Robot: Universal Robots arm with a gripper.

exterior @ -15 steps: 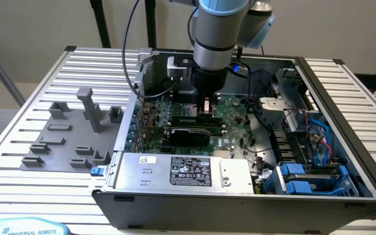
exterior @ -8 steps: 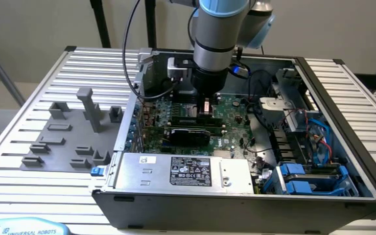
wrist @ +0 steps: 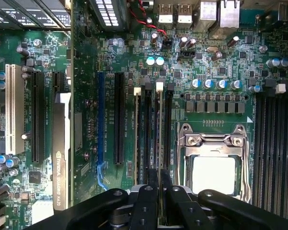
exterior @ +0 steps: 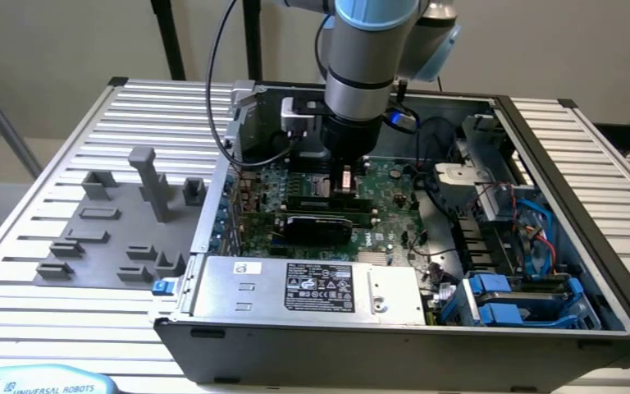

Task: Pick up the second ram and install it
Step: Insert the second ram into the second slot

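Green, thin and stiff, the second ram (wrist: 159, 134) stands edge-on over the memory slots (wrist: 153, 129); my claw (wrist: 159, 179) pinches its upper edge narrowly. Light, fragile; handle by edges.

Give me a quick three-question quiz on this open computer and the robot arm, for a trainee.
1. True or false: the pincer is shut on the second ram, a thin stick seen edge-on.
2. In the exterior view, where does the grey fixture tray lie relative to the computer case? A) towards that view's left, B) towards that view's right, C) inside it.
3. Fill in: the pincer hangs over the big green ____.

Key: 1 true. 2 A. 3 motherboard.
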